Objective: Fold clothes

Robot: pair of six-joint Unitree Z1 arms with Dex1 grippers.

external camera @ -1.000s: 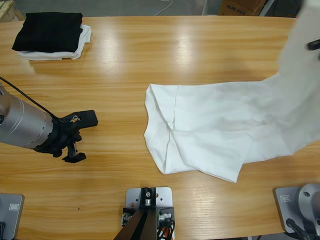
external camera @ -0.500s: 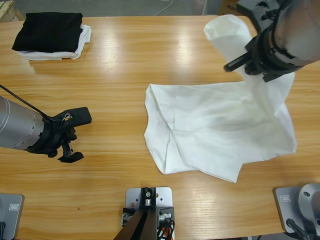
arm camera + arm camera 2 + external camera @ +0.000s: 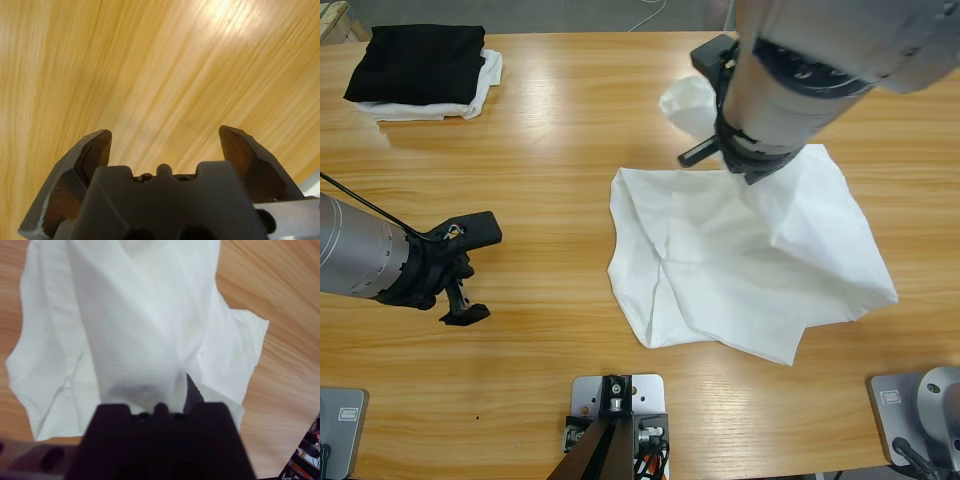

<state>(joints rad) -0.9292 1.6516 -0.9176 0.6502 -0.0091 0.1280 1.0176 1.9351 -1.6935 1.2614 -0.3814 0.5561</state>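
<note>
Shirt: white, lying crumpled mid-table, one edge lifted. Right gripper: jaws clamped on that raised edge, above the shirt's far side. Left gripper: jaws apart, empty, well clear of the shirt. Advice: carry the edge straight across, low and taut, to lay a flat fold.

White T-shirt: plain cotton, crumpled, spread right of the table's centre; one portion lifted at its far edge, bunched, draping down; lower edge folded over.
</note>
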